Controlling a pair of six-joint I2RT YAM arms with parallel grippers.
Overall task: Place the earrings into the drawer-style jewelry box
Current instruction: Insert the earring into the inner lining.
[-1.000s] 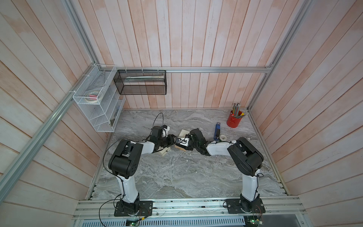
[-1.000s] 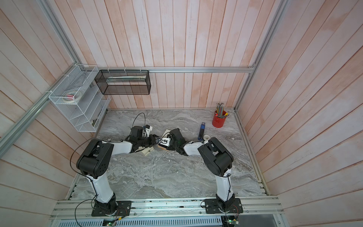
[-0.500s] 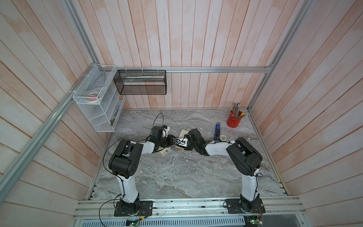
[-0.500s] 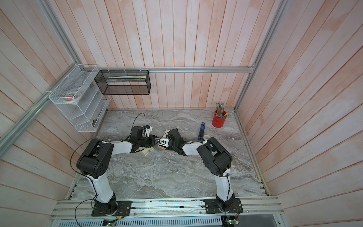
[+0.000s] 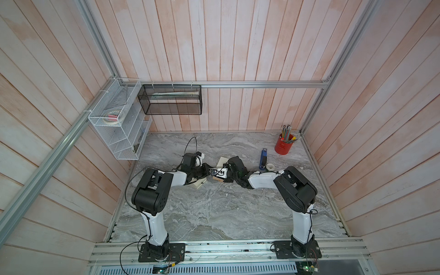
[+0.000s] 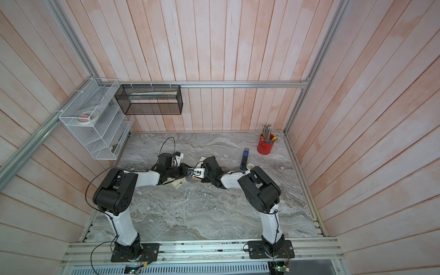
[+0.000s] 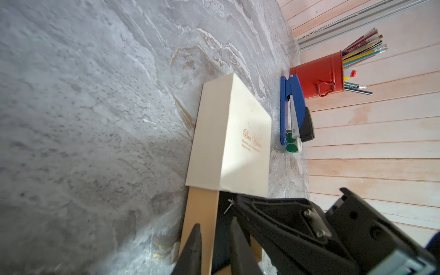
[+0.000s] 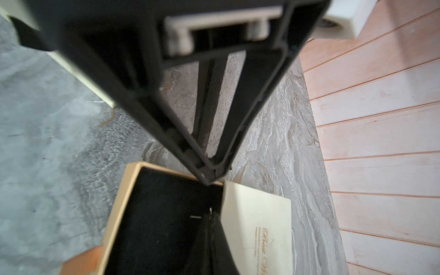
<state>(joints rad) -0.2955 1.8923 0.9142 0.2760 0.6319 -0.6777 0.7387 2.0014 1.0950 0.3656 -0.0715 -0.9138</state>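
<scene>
The jewelry box's cream sleeve (image 7: 228, 133) lies mid-table, and its tan, black-lined drawer (image 8: 123, 202) is pulled out toward my arms. In both top views the arms meet over it (image 5: 217, 178) (image 6: 196, 179). My left gripper (image 7: 215, 228) is closing on the drawer's tan wall, one finger outside and one inside; the right wrist view shows its tip (image 8: 210, 175) at the drawer's rim. My right gripper (image 8: 210, 216) is shut inside the drawer with a small silver earring (image 7: 228, 206) at its tip. A thin silver pin (image 8: 195, 216) shows beside it on the black lining.
A blue stapler (image 5: 263, 158), a tape roll (image 5: 270, 166) and a red pencil cup (image 5: 284, 146) stand at the back right. A second cream box piece (image 5: 198, 185) lies under my left wrist. A white wire rack (image 5: 119, 133) and a black mesh basket (image 5: 171, 100) hang on the walls.
My left gripper's jaws are closing on the drawer's wall. The right arm has barely moved, its jaws still shut.
</scene>
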